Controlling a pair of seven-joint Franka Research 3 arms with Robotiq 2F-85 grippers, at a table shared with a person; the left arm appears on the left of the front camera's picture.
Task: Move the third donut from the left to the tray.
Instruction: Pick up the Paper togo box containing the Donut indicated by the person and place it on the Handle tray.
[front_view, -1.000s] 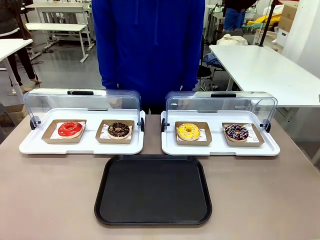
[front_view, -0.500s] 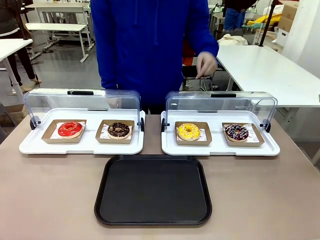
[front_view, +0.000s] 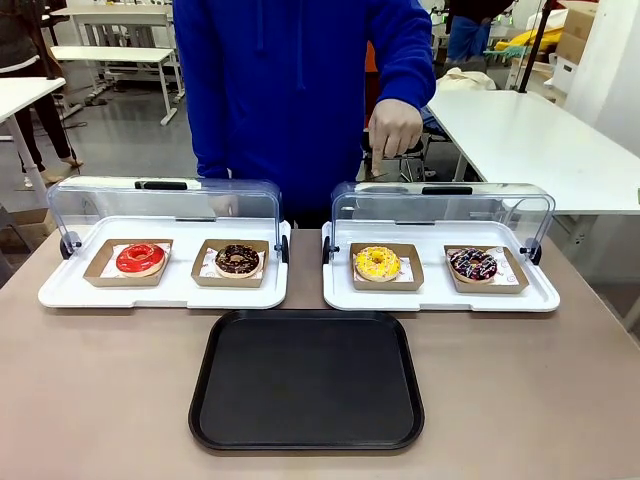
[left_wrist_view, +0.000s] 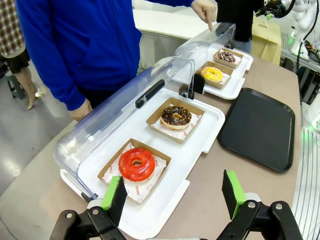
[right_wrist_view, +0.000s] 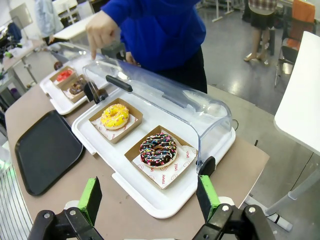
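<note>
The left end effector (left_wrist_view: 174, 195) and right end effector (right_wrist_view: 149, 196) both gape wide, holding nothing. The third donut (front_view: 377, 263) sits in its cardboard holder (front_view: 360, 283) just beyond the tray (front_view: 306, 380), toward its far right corner; a person's hand (front_view: 396, 128) hovers farther beyond

Print (right_wrist_view: 106, 131) beneath the third donut (right_wrist_view: 115, 115) is illegible.

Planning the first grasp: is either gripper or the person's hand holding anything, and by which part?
Nothing is held. The left gripper and right gripper are open and empty; the person's hand points down. The third donut lies untouched.
</note>
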